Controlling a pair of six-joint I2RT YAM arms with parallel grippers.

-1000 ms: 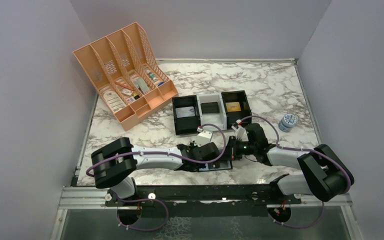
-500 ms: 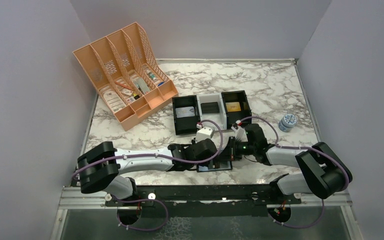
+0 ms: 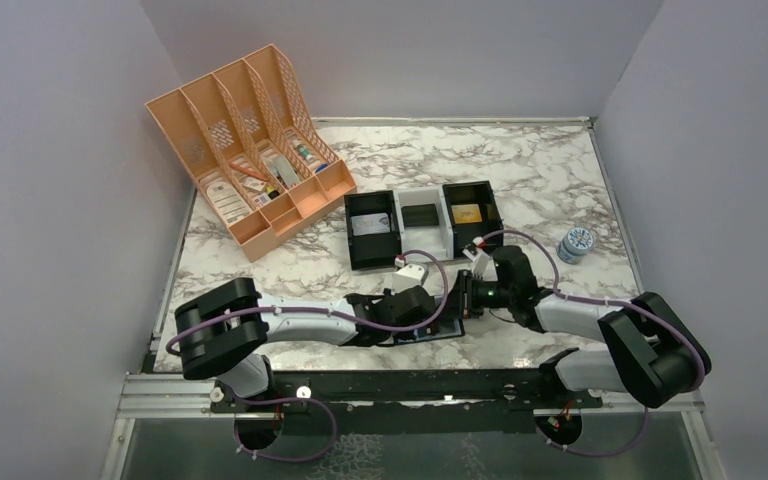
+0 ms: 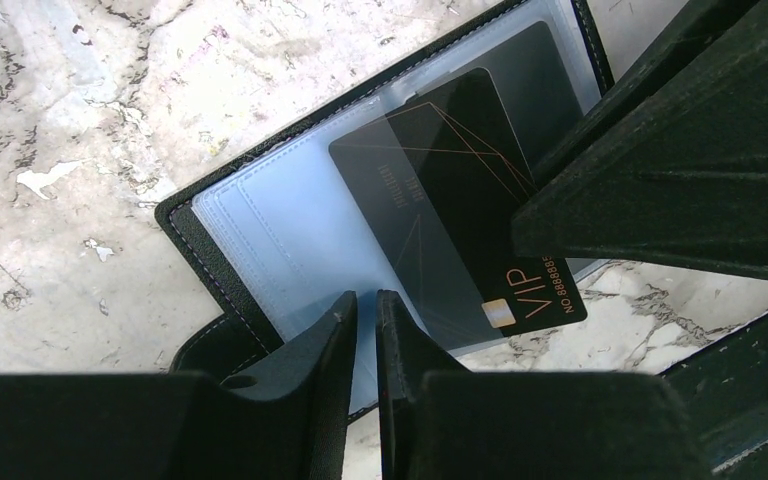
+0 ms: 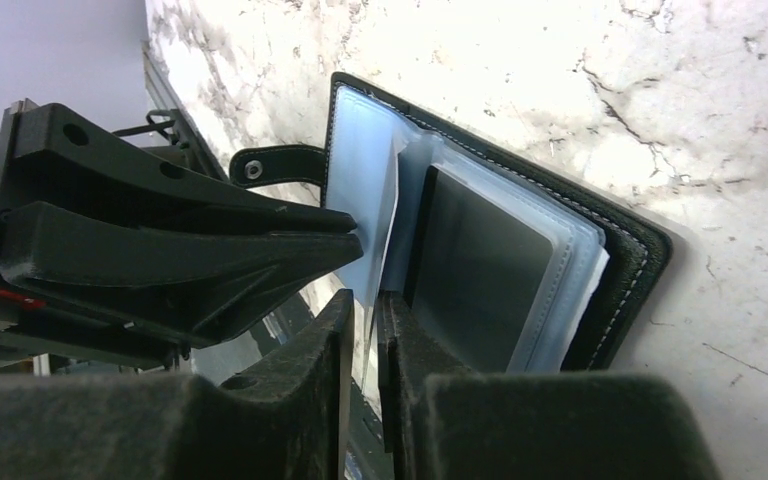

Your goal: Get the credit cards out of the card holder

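The card holder lies open on the marble near the front edge, with blue-grey sleeve pages showing. A black credit card marked VIP sticks partly out of a clear sleeve. My right gripper is opening slightly at that card's edge; its fingers cover the card's right side. My left gripper is shut on a sleeve page at the holder's near edge, and it also shows in the right wrist view. Another dark card sits inside a sleeve. Both grippers meet over the holder.
A black-and-white three-compartment tray holding cards stands just behind the grippers. An orange file rack is at the back left. A small round tin sits at the right. The table's front rail runs just in front of the holder.
The left arm's elbow swung left and back to the right. Both grippers stay at the card holder, and the left one has closed while the right one has begun to open.
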